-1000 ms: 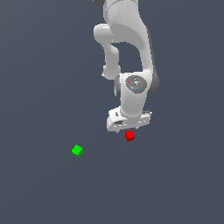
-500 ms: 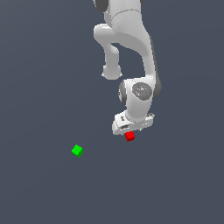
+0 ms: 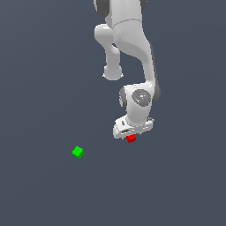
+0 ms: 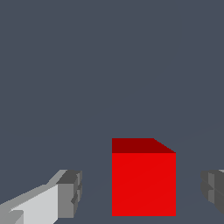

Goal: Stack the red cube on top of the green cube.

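Note:
The red cube [image 3: 131,138] lies on the dark grey floor, only its top edge hidden under my white hand in the exterior view. In the wrist view the red cube [image 4: 143,183] fills the space between my two grey fingertips [image 4: 71,193], with a gap on either side. My gripper [image 4: 142,192] is open around it, touching neither face; in the exterior view the gripper [image 3: 131,136] sits low over the cube. The green cube [image 3: 78,152] rests alone on the floor, well off toward the exterior view's left and slightly nearer the camera.
The white arm [image 3: 128,48] rises from the gripper toward the top of the exterior view. The floor [image 3: 176,185] is a plain dark grey surface with nothing else on it.
The gripper has come down over the red cube, which now shows less under the hand. Both cubes lie where they were.

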You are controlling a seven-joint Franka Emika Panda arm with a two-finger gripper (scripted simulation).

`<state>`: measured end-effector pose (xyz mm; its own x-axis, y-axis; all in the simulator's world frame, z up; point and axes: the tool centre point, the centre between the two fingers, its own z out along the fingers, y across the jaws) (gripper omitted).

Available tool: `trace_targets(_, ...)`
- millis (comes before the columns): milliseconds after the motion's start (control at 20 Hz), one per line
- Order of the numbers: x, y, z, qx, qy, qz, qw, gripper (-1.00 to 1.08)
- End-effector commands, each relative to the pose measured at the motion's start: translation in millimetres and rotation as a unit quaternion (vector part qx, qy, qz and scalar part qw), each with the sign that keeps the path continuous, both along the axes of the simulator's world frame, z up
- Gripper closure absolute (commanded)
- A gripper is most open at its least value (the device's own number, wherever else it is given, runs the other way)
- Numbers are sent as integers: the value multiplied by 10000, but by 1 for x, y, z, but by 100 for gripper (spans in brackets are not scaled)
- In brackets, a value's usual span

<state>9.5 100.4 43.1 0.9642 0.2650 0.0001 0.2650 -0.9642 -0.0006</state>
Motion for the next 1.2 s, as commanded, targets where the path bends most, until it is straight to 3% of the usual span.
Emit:
trace_targets(0, -1, 0, -13, -2, 2, 2, 10000, -92)
trace_targets(300, 1, 0, -23, -2, 2, 2, 10000, -92)
trace_targets(350, 1, 0, -23, -2, 2, 2, 10000, 108)
trace_targets(1150, 0, 0, -12, -5, 0, 3, 10000, 108)
